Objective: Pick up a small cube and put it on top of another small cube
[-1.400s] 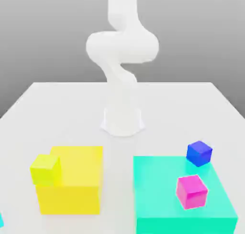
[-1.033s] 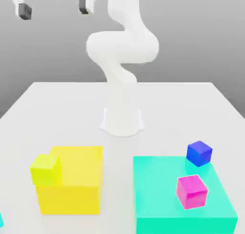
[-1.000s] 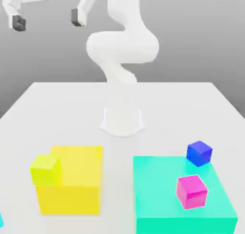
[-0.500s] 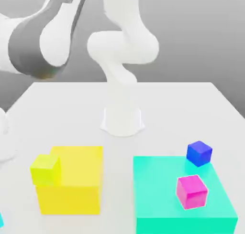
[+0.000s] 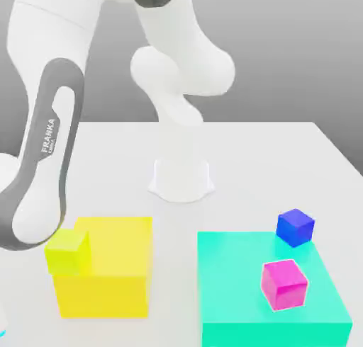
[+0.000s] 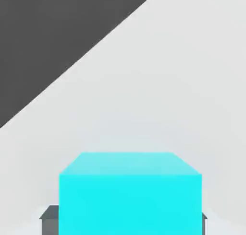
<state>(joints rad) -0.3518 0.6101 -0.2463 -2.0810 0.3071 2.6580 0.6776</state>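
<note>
A: What surfaces and forms does the exterior view present?

B: A smooth, matte, pale grey counter (image 5: 283,154) carries the glossy white arm (image 5: 42,161), whose round pedestal stands near the counter's middle. All the objects are flat-shaded, sharp-edged solids without texture. A large yellow block (image 5: 113,282) stands in front of the pedestal toward the exterior view's left, with a small yellow-green cube (image 5: 68,251) against its upper left corner. The broad, low teal-green block (image 5: 241,289) lies to the right of the yellow block; a magenta cube (image 5: 284,285) rests on top of it, and a blue cube (image 5: 295,226) sits at its far right corner.

A: How does the small cube appear, and where?

B: In the hand view, the small cube (image 6: 129,193) is a plain, uniform light-cyan solid with crisp edges, its top face slightly paler than its front. It sits on the pale counter, directly before the camera.

A: And the end effector?

B: The end effector (image 6: 126,219) is closed on the small cube; a dark grey fingertip (image 6: 49,217) shows at each lower side of it.
</note>
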